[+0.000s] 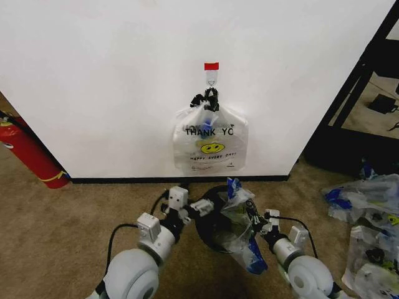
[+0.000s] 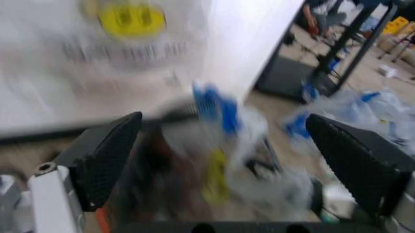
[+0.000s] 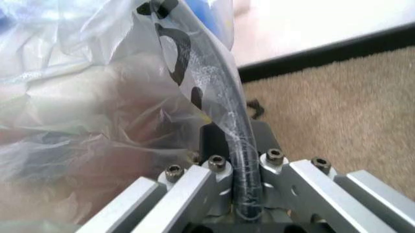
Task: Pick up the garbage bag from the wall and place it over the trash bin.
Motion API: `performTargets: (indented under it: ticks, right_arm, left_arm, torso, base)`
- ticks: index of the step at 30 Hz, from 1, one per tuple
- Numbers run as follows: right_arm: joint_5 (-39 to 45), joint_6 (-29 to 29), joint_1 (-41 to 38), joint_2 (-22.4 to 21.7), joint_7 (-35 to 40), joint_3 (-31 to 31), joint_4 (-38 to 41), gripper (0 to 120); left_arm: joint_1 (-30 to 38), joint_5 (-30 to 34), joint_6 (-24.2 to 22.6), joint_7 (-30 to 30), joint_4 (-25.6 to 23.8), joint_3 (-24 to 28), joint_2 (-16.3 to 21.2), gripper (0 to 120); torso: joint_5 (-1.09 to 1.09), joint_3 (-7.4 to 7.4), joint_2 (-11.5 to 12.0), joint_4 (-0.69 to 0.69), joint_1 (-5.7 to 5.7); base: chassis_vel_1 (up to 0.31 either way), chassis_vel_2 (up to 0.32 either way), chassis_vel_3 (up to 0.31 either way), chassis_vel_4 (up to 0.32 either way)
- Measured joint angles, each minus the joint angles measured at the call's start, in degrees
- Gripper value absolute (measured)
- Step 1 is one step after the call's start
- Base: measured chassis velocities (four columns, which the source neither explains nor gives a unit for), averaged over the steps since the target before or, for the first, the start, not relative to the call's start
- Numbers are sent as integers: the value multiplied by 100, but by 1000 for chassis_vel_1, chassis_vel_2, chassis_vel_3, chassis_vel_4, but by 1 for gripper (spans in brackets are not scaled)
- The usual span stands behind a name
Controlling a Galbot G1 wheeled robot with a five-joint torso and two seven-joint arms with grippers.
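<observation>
- Head view: a bag (image 1: 240, 215) sits draped in and over the bin (image 1: 215, 227) on the carpet (image 1: 68, 218) below the wall (image 1: 112, 81), while a second bag (image 1: 211, 146) hangs from the hook (image 1: 211, 78). The right gripper (image 1: 257, 219) is at the bin's right rim, the left gripper (image 1: 202, 207) at its left; open floor lies to the left, spare bags (image 1: 368, 215) crowd the right.
- Left wrist view: the left gripper (image 2: 224, 145) has its jaws spread wide and empty, facing what appears to be the draped bag (image 2: 227, 160), though the plastic is smeared.
- Right wrist view: the right gripper (image 3: 238, 187) is clamped on the rim with bag film (image 3: 97, 121) pinched against it. Judged from this, seating the film evenly means pulling it down outside the rim without tipping the light bin, and keeping clear of the baseboard (image 3: 324, 53) close behind.
</observation>
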State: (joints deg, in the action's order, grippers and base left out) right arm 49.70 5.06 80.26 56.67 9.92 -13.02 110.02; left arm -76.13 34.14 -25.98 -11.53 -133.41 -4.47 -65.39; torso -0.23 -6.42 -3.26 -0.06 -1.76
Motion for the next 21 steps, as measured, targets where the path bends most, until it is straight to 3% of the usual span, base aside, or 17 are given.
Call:
performTargets:
  ticks: [2, 3, 4, 6, 21]
  right_arm:
    - [-57, -337, 12, 71, 95, 82, 5, 0]
    - [-57, -337, 12, 71, 95, 82, 5, 0]
    - [-137, -555, 29, 135, 214, 138, 26, 0]
    - [-302, -842, 51, 220, 364, 215, 35, 0]
    - [-882, -1324, 189, 406, 451, 346, 152, 0]
  left_arm:
    - [55, 609, -466, -291, -5, 31, -170, 100]
    - [55, 609, -466, -291, -5, 31, -170, 100]
    - [124, 1162, -704, -547, 34, 36, -366, 99]
    - [193, 1640, -981, -761, 101, 46, -605, 99]
    - [390, 1967, -1275, -1179, 848, 92, -1397, 95]
  torso:
    - [-1, 0, 0, 0, 0]
    - [-1, 0, 0, 0, 0]
    - [-1, 0, 0, 0, 0]
    - [0, 0, 0, 0, 0]
    - [0, 0, 0, 0, 0]
  base:
    - [0, 0, 0, 0]
    - [0, 0, 0, 0]
    - [0, 0, 0, 0]
    - [0, 0, 0, 0]
    - [0, 0, 0, 0]
